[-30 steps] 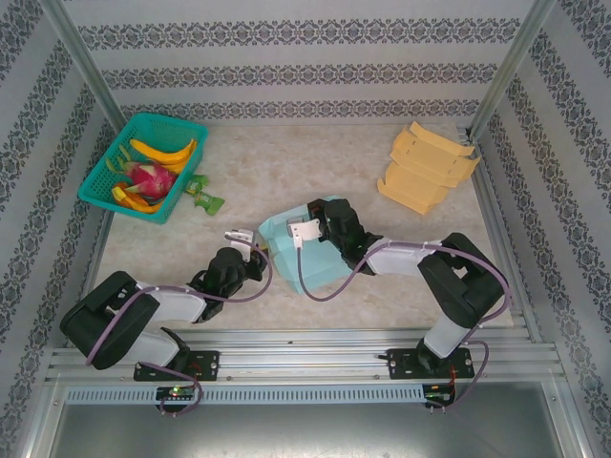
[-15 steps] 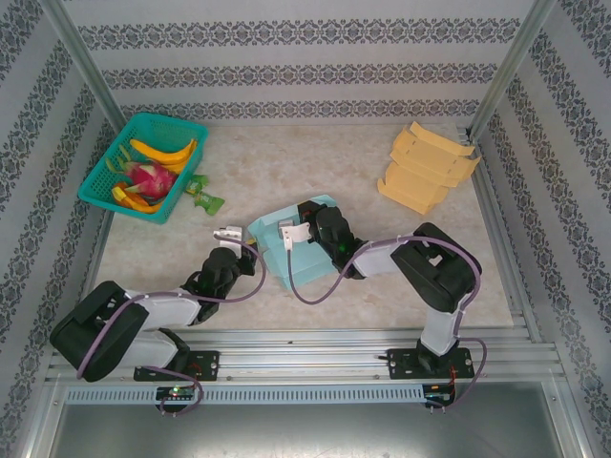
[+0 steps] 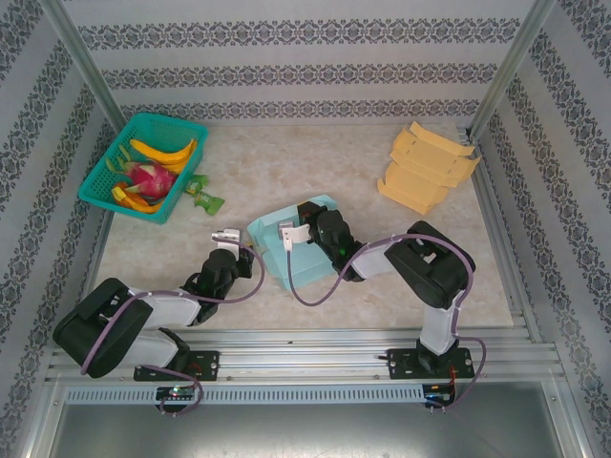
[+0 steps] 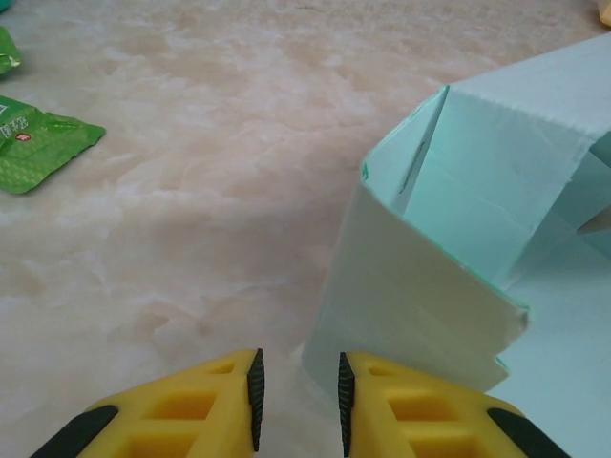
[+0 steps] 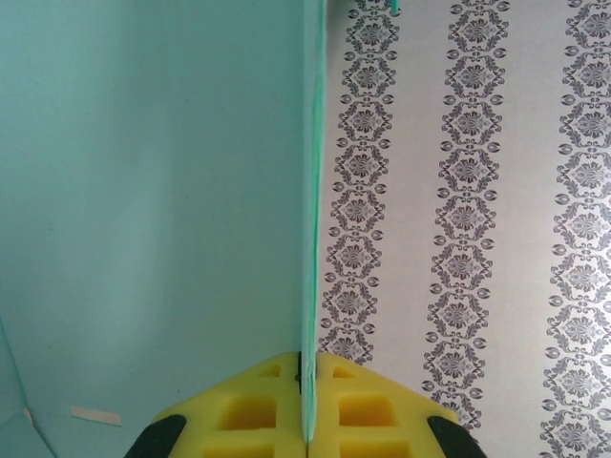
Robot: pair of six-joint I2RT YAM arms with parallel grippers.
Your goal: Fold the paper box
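Partly, at best: the paper box (image 3: 286, 256) lies half-formed on the table (image 3: 363, 191), with some sides raised and its near panel flat and open. One upright wall (image 5: 311, 191) runs edge-on straight out from the right gripper (image 5: 307, 367), whose fingers are clamped tight on it. The left gripper (image 4: 298, 382) stands slightly parted on nothing, with the box's folded corner (image 4: 430, 315) just ahead and to its right. The remaining walls and tabs look unfinished.

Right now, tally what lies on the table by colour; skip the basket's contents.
Teal: 1, basket
Mint: 1, box
Yellow: 1, box stack
Green: 2, packets
Total: 5
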